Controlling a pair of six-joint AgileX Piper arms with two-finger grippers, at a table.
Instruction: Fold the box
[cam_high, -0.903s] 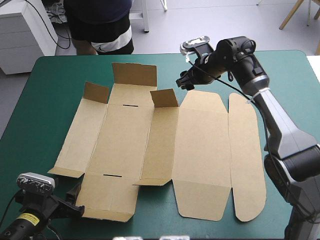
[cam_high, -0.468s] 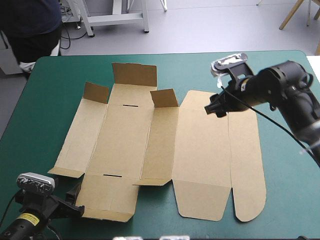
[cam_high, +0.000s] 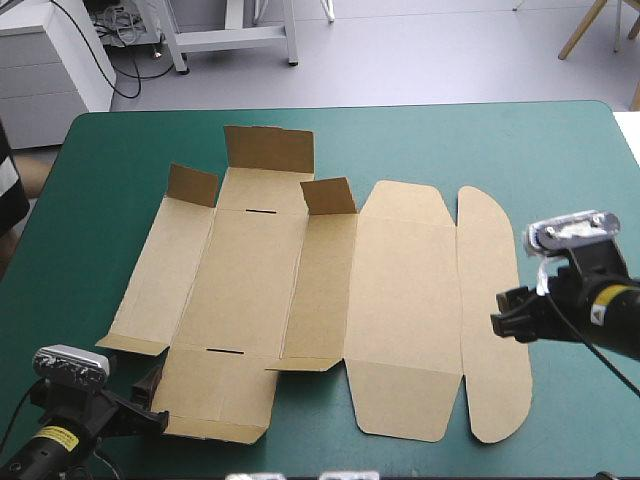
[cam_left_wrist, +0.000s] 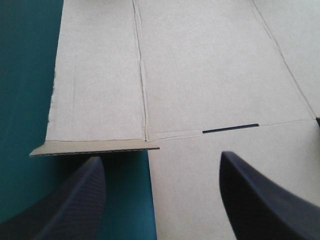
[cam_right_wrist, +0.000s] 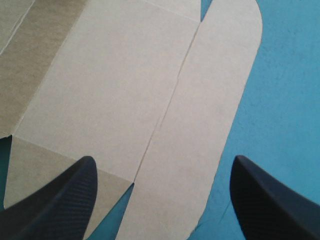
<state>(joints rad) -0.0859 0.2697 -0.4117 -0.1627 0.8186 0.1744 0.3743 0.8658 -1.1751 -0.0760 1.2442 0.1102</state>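
Brown box (cam_high: 400, 300) lying unfolded on the teal-green table (cam_high: 560, 150)

The box is resting flat across the table's middle, with three flaps along its far side tilting upward. The left gripper (cam_left_wrist: 160, 157) is hovering at the near left corner, black fingers spread apart. The right gripper (cam_right_wrist: 163, 160) is hanging above the rounded right flap, fingers spread too

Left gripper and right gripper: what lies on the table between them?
The brown box, spread out, lies between the left gripper and the right gripper; the high view shows it.
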